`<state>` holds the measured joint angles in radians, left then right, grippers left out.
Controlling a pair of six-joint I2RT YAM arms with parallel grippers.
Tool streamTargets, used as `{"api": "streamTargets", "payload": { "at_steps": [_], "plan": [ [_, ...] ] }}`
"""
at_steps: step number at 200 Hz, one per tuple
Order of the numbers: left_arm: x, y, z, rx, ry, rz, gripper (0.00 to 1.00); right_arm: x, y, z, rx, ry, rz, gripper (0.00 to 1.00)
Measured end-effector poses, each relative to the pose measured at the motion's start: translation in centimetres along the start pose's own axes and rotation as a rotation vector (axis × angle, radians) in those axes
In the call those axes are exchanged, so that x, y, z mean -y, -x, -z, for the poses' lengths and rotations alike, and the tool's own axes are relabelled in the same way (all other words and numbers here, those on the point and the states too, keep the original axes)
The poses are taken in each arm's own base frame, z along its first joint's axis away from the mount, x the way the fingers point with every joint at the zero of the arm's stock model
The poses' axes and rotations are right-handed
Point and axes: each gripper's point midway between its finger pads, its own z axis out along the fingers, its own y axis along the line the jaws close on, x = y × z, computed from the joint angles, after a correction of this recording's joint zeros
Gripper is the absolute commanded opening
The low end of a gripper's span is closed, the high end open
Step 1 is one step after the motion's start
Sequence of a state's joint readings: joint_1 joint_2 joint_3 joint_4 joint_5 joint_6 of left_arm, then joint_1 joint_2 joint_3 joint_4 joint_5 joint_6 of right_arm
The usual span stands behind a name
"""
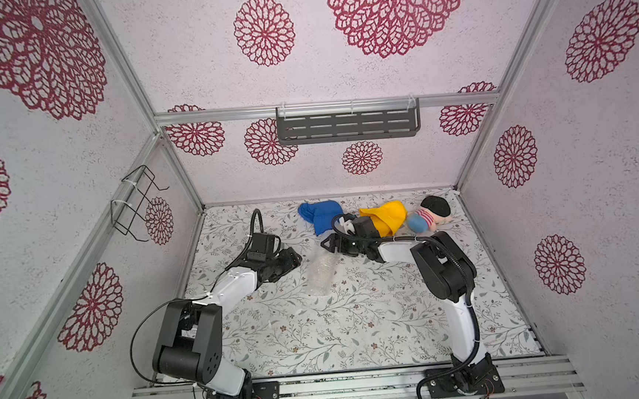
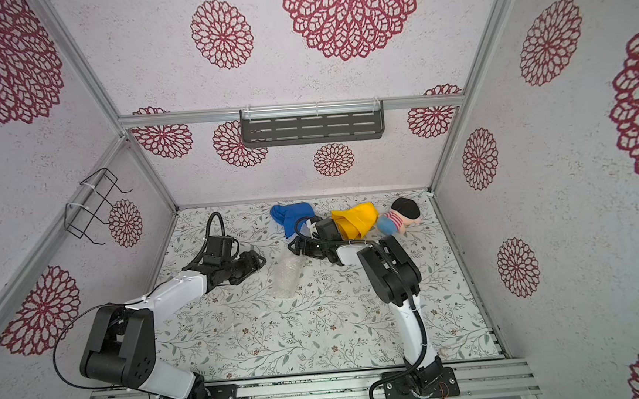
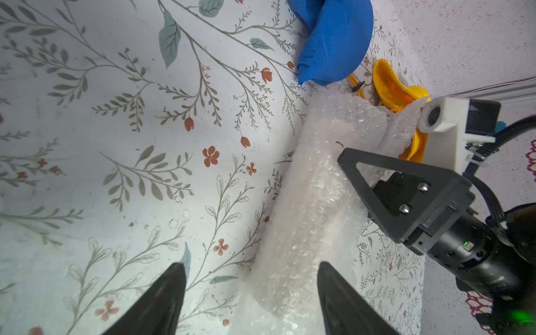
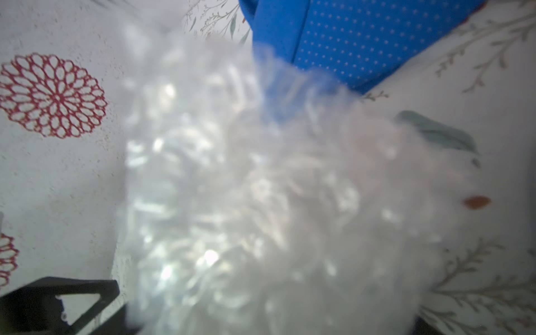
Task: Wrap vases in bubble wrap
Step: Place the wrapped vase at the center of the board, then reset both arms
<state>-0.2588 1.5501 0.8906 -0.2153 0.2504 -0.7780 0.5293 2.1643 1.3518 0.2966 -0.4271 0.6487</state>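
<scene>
The bubble wrap lies rolled into a long bundle on the middle of the floral table. The vase shows only as a long white shape through the wrap in the left wrist view. My left gripper is low beside the bundle's left side, open, with nothing between its fingers. My right gripper hangs over the bundle's far end, open. Blurred wrap hides most of both its fingers in the right wrist view.
A blue cloth, a yellow cloth and a plush doll lie along the back of the table, close behind the right gripper. A dark shelf hangs on the back wall and a wire rack on the left wall.
</scene>
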Motion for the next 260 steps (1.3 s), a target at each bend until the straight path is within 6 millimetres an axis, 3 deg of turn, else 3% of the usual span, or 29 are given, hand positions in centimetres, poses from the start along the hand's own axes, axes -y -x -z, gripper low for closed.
{"api": "streamTargets", "payload": {
  "at_steps": [40,65,78,81,92,95,119,134,155,169,188,219,260],
  "plan": [
    [-0.5,0.2,0.9,0.018,0.027,-0.002,0.77,-1.1,-0.2,1.3,-0.034,-0.005,0.069,0.99],
    [-1.1,0.8,1.8,0.049,0.057,-0.003,0.8,-1.6,1.4,3.5,-0.024,-0.027,0.107,0.99],
    [-1.5,1.2,2.4,0.075,0.088,-0.01,0.8,-2.1,2.8,5.1,0.0,-0.039,0.133,0.99],
    [-1.6,1.2,2.5,0.079,0.095,-0.012,0.89,-2.2,3.2,5.6,0.01,-0.045,0.142,0.99],
    [-2.1,1.6,3.3,0.109,0.135,-0.021,0.91,-2.6,4.5,7.4,0.04,-0.057,0.165,0.99],
    [-2.3,1.7,3.5,0.116,0.148,-0.029,1.0,-2.5,4.9,7.9,0.053,-0.065,0.171,0.99],
    [-3.2,3.7,6.2,0.237,0.251,-0.094,0.97,-2.1,7.3,13.3,0.169,-0.131,0.216,0.99],
    [-3.7,5.5,8.4,0.338,0.323,-0.155,0.97,-0.4,8.6,17.4,0.269,-0.237,0.235,0.99],
    [-4.7,8.0,11.1,0.487,0.448,-0.226,0.98,3.6,9.6,23.7,0.43,-0.477,0.235,0.99],
    [-5.7,9.1,12.4,0.57,0.533,-0.257,0.97,6.5,9.5,27.6,0.52,-0.64,0.21,0.99],
    [-7.6,9.6,12.9,0.624,0.621,-0.293,0.97,10.2,8.4,31.3,0.59,-0.826,0.174,0.99],
    [-10.7,9.4,12.2,0.611,0.703,-0.308,0.97,15.5,4.5,33.9,0.61,-1.066,0.162,0.99],
    [-12.3,10.5,12.5,0.644,0.706,-0.288,0.97,19.0,-0.5,34.2,0.592,-1.179,0.293,0.99]
  ]
}}
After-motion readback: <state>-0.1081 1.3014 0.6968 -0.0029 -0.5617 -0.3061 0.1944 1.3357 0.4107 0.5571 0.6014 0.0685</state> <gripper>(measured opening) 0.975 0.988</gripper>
